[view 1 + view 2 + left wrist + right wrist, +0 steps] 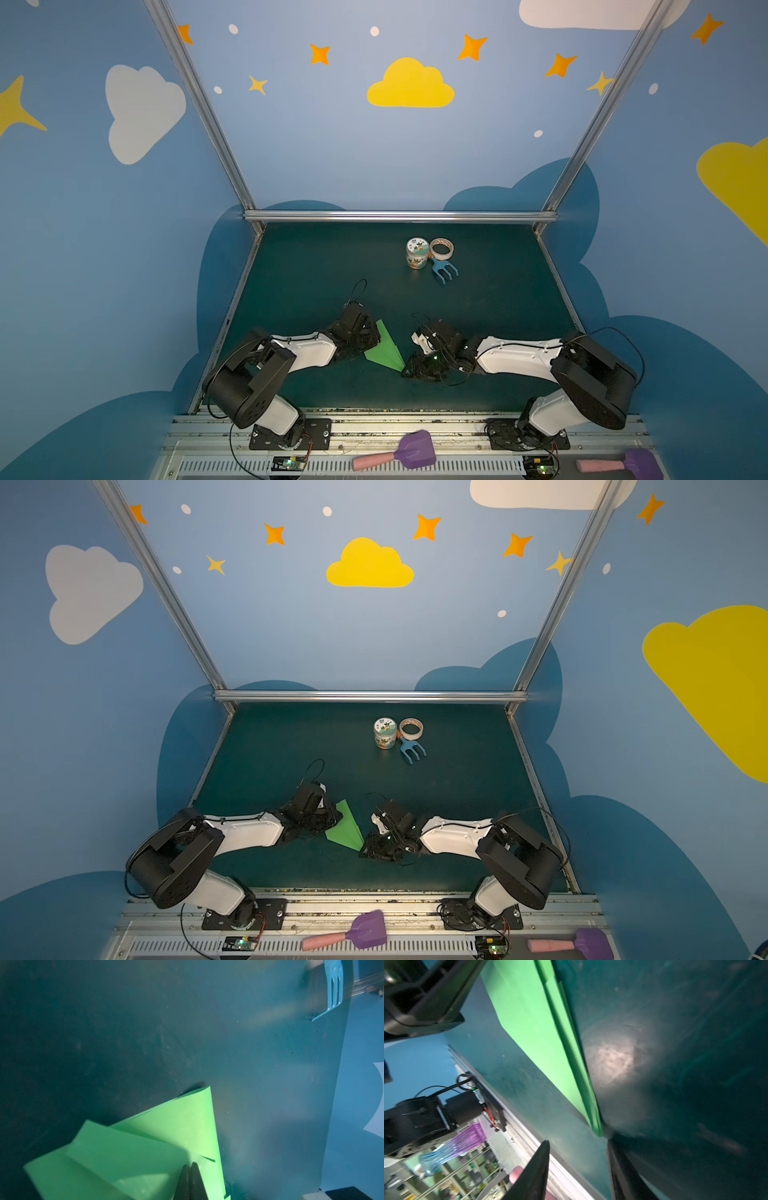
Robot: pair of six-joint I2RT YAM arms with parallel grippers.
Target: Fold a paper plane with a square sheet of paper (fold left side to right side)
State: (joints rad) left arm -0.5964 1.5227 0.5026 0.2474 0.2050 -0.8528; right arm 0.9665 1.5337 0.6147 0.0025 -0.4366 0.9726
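The bright green paper plane (pixel 384 349), a slim pointed dart of layered flaps, lies on the dark green table mat (pixel 498 311) near the front, in the middle between the two arms, with its nose pointing near and right. The left pincer (pixel 190 1167) is clenched with its tips on the plane's left flaps; I cannot tell whether a layer is nipped between them. The right pincer (pixel 578 1141) is released and empty, just beside the plane's near right corner. Judging by the shape, the folding is nearly done. The next move probably calls for pressing the creases without sliding the paper. A small printed jar (pixel 417 253), a tape roll (pixel 441 248) and a blue plastic toy rake (pixel 444 271) sit well apart on the far side, so nothing blocks the work.
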